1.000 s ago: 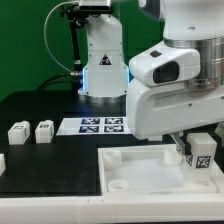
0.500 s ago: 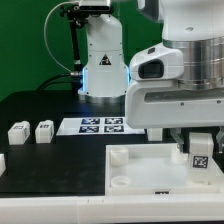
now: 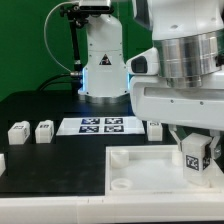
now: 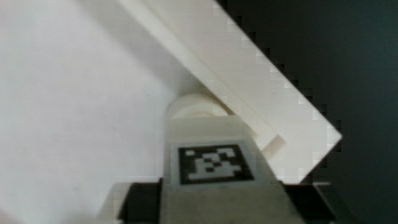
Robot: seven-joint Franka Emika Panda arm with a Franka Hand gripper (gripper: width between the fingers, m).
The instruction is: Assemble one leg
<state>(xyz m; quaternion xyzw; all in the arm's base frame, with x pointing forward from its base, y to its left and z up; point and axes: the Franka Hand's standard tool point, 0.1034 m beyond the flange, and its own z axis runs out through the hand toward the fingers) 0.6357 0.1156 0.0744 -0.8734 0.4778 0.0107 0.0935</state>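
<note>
Pincer (image 3: 194, 142) gripping leg (image 3: 194, 155), tag facing camera, over corner of white tray (image 3: 140, 172)

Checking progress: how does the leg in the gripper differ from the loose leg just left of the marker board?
The held leg sits clamped in the gripper, at the white tray piece's corner; the loose leg rests free on the black table. The held leg is at the exterior view's right, the loose leg toward its left. Both are white and tagged.

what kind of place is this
Probably a robotics lab bench: a black table with a marker board, loose tagged legs, and a white arm whose end effector grips a tagged leg over a white tray-like piece.
</note>
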